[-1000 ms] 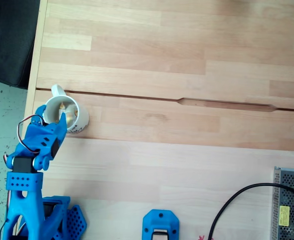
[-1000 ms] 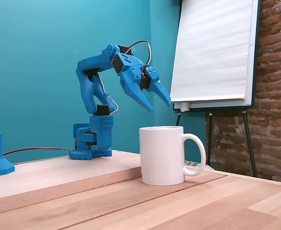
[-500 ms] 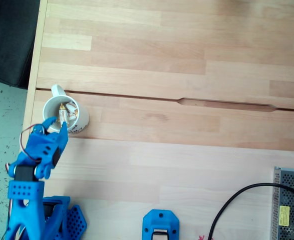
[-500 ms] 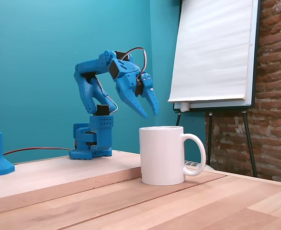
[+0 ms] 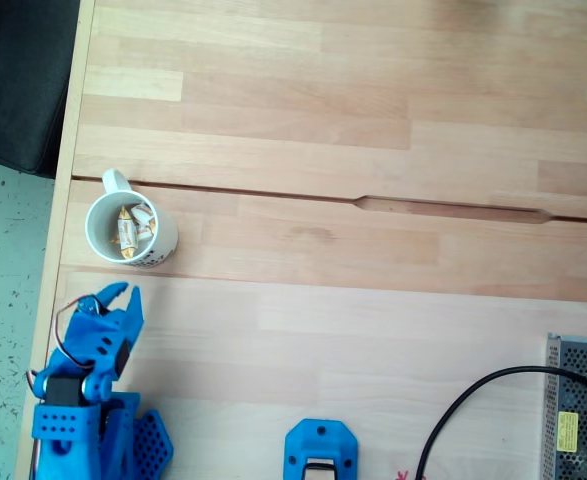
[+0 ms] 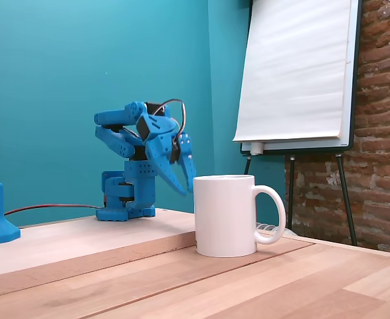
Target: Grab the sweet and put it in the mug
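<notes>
White-and-gold sweets [image 5: 125,232] are seen inside the mug [image 5: 159,247]; the delivery is judged done. The end effector [image 5: 119,298] is held apart and empty over the bench [image 5: 373,320].

The mug [image 5: 129,229] stands near the table's [image 5: 373,320] left edge, holding what appear to be several sweets [image 5: 127,229]. The gripper [image 5: 123,293], fingers slightly parted, sits below it, apart.
</notes>
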`<state>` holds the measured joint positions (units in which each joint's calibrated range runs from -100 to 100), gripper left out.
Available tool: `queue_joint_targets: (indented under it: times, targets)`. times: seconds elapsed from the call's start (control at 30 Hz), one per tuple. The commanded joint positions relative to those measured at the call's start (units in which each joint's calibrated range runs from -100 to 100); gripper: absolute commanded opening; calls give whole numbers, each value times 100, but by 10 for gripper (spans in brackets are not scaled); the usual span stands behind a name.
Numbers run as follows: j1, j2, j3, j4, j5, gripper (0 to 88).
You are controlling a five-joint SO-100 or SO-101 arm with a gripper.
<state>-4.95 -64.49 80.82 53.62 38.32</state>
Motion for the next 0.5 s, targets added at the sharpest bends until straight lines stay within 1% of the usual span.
queue_joint_targets:
  times: [0.0, 0.33, 0.47]
  targets:
    - [-35, -608, 438, -72, 15, 45]
    - [-21, -2028, 1918, -72, 15, 45]
    - [-21, -2217, 1918, -31, -15, 45]
